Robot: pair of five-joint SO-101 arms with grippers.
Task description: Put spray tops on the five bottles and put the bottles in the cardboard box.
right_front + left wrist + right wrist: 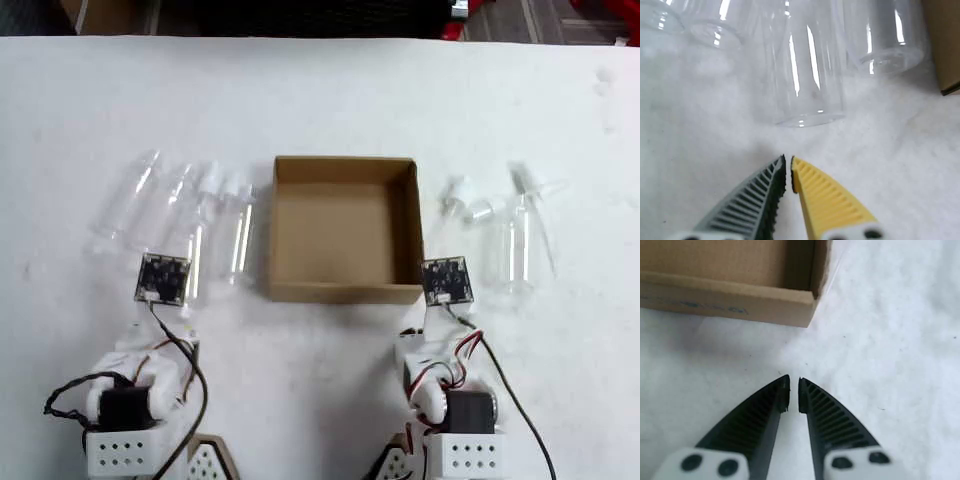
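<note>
From above, the box [345, 292] sits open at the middle of the white surface [320, 90]. Clear bottles [238, 235] lie to its left. Another bottle [515, 245] and spray tops [457, 195] lie to its right.

Left wrist: the left jaws are all but closed on nothing, just short of the bottles' bases.

Right wrist: the right jaws are nearly closed too, holding nothing, near the box's corner.

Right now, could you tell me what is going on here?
Nothing is being handled yet. The left gripper is shut and empty before the clear bottles lying left of the cardboard box; the right gripper, also shut and empty, is by the box's corner. The box holds nothing; spray tops and another bottle lie right of it.
</note>
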